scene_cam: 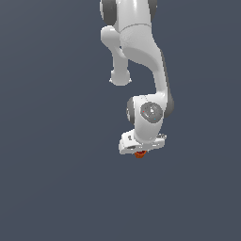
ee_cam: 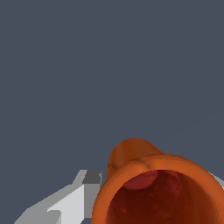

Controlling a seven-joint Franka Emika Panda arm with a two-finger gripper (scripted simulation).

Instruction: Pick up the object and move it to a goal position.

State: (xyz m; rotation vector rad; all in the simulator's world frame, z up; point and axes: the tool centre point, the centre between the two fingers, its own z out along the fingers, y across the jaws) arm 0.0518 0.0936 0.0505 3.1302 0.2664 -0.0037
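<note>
Open grey room all round, frame centre | gripper [scene_cam: 140, 151] jaws clenched on orange-red cup [scene_cam: 140, 154] | hollow top, tapered body

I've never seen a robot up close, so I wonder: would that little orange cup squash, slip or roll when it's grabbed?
The cup looks like a hollow, rigid shell, so probably stiff and light. Its round, tapered body might let it slip between the fingers or roll if dropped. It is tiny beside the gripper, so a small misalignment could probably tip it.

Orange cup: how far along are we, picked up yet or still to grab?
Done: the end effector sits right over the orange cup; one finger flanks it. In hand: the grasp, though closure and lift can't be confirmed. Left: carrying it to the goal, which no view shows.
</note>
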